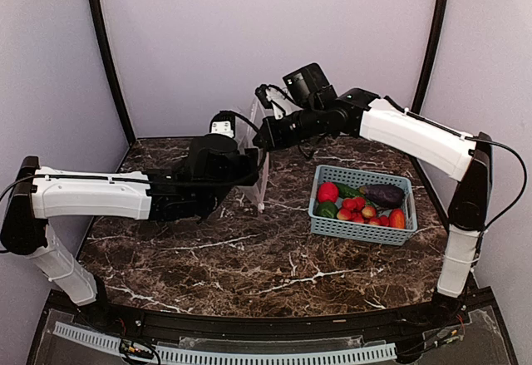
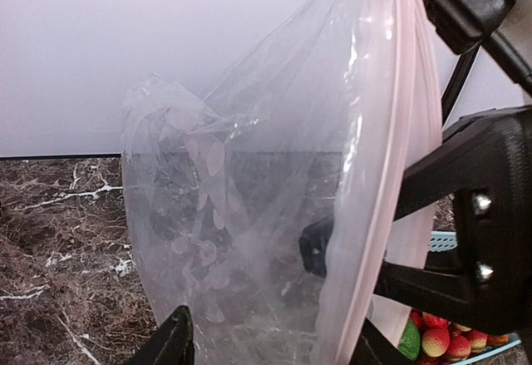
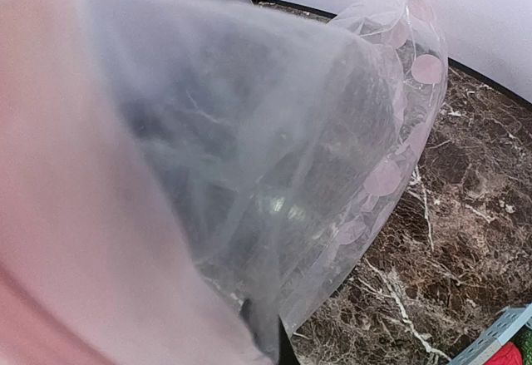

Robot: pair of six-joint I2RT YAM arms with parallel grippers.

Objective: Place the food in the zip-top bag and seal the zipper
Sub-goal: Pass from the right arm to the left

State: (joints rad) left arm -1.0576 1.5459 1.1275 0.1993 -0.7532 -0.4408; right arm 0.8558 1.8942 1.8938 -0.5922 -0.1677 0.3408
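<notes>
The clear zip-top bag (image 1: pixel 258 159) hangs upright over the table's middle, held high by its mouth edge. Its pinkish zipper (image 2: pixel 378 174) runs down the bag's right side in the left wrist view. My right gripper (image 1: pixel 264 135) is shut on that edge, and the bag (image 3: pixel 332 132) drapes over its fingers. My left gripper (image 2: pixel 270 348) is open, a dark fingertip (image 2: pixel 170 340) at each side of the bag. The food (image 1: pixel 362 201) lies in the light-blue basket: strawberries, a purple eggplant (image 1: pixel 384 194), green pieces and an orange-red piece.
The light-blue slotted basket (image 1: pixel 357 232) stands on the marble table right of centre. Purple walls with black corner posts close in the back and sides. The right arm reaches in from the right, over the basket's far side.
</notes>
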